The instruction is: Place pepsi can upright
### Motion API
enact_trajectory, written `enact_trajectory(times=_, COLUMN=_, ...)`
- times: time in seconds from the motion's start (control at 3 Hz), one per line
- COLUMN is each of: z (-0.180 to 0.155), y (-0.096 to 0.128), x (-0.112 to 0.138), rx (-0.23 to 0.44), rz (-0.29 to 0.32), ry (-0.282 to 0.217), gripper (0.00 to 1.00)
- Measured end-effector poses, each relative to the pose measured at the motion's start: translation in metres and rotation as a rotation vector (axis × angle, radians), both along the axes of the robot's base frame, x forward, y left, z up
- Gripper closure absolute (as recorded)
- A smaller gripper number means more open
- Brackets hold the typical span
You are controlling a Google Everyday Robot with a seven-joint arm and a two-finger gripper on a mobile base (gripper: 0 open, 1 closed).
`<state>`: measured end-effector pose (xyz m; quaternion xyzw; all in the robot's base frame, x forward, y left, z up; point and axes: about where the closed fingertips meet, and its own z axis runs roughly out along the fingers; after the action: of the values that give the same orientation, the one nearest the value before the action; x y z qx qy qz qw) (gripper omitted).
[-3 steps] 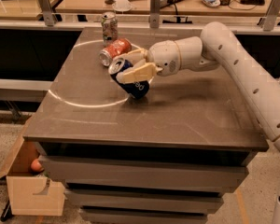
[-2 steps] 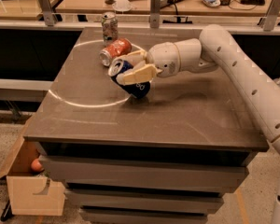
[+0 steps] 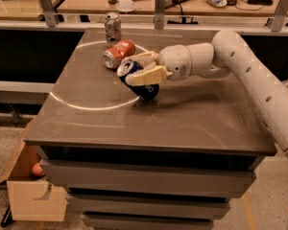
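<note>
Pepsi can [image 3: 145, 89] sits pinched in the gripper [image 3: 134, 70] near the middle of the table [image 3: 134, 128], over the right edge of the white ring [image 3: 81, 105] marked on the top. The two pale fingers [image 3: 148, 75] close across the can's upper half, one on the far side and one on the near side. The can is dark blue with white lettering and is tilted. Its silver open end points up and to the left, and its lower end is at the table surface; whether it touches cannot be told. That silver end lies just beside the orange can [image 3: 119, 54], which is on its side. A silver patterned can [image 3: 113, 28] stands upright farther back. The arm [image 3: 249, 75] reaches in from the right. Compared with a second ago, the grip and the tilt look the same, and can and gripper have shifted only slightly to the right.
</note>
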<state>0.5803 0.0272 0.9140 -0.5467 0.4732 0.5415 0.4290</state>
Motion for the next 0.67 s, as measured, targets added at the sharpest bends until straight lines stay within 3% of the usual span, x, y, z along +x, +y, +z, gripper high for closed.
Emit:
enact_trajectory(times=0.33, z=0.008, y=0.001, x=0.001, rx=0.047, rz=-0.012, ry=0.01, gripper=1.0)
enact_trajectory(times=0.67, z=0.019, y=0.02, x=0.002, rx=0.111, rz=0.011, ry=0.034, gripper=1.0)
